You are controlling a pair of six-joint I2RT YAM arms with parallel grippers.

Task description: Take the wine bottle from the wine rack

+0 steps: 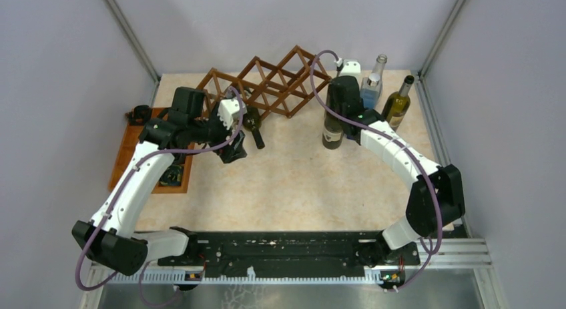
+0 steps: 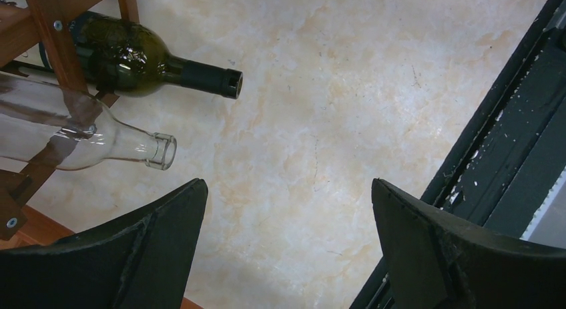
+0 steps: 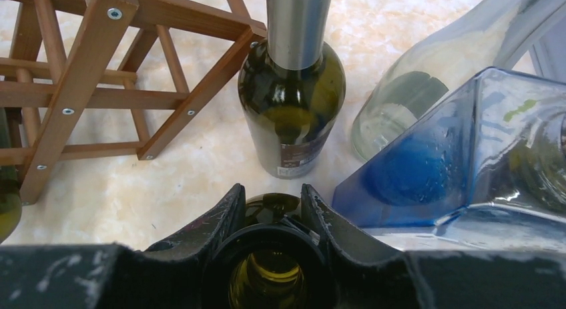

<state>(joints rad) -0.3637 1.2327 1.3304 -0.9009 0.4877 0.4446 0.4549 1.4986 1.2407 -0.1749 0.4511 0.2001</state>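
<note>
The reddish-brown lattice wine rack (image 1: 267,89) stands at the back of the table. A dark green wine bottle (image 2: 133,55) lies in a low left cell, neck sticking out, and shows in the top view (image 1: 253,130). A clear bottle (image 2: 80,132) lies in the cell beside it. My left gripper (image 2: 288,185) is open and empty, just in front of the two necks (image 1: 233,149). My right gripper (image 3: 272,189) is shut on the neck of an upright dark green bottle (image 3: 270,212) beside the rack's right end (image 1: 332,132).
A dark bottle with a silver capsule (image 3: 294,102), a blue bottle (image 1: 370,89), a clear bottle (image 1: 380,62) and an olive bottle (image 1: 398,102) stand at the back right. A flat orange-brown tray (image 1: 127,155) lies at the left. A black rail (image 1: 287,252) runs along the near edge.
</note>
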